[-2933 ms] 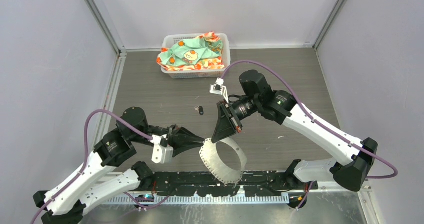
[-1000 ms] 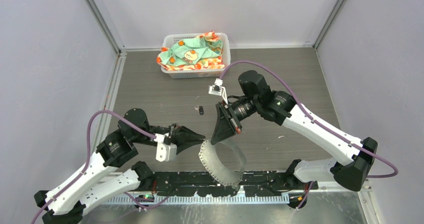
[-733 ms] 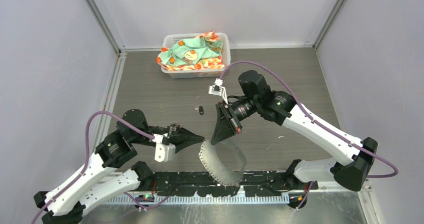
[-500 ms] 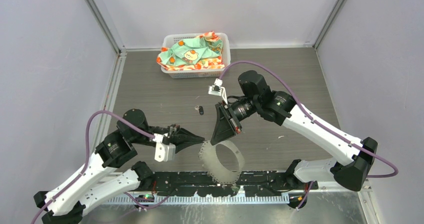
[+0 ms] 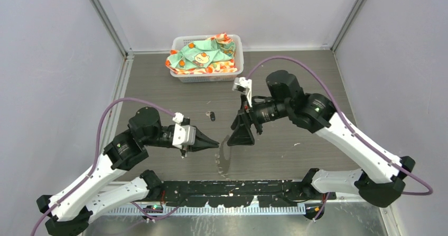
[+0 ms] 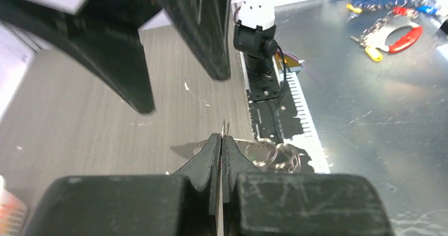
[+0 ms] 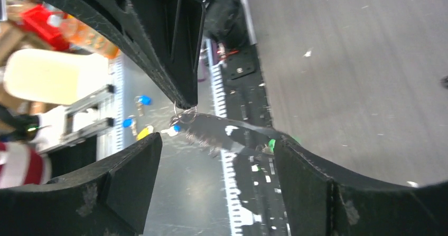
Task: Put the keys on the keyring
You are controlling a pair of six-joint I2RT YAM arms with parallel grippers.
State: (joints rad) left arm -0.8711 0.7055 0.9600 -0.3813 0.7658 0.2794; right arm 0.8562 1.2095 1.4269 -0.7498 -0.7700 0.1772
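Our left gripper (image 5: 213, 143) is pinched tight on the rim of the keyring (image 5: 224, 157), which hangs from its tips near the front of the table (image 5: 169, 96) and looks edge-on from overhead. We see the right gripper (image 5: 242, 139) just beside the loop, jaws spread wide and holding nothing. We find the black-headed key (image 5: 212, 116) lying on the table farther back, apart from both grippers. We cannot identify a green speck at the loop's edge.
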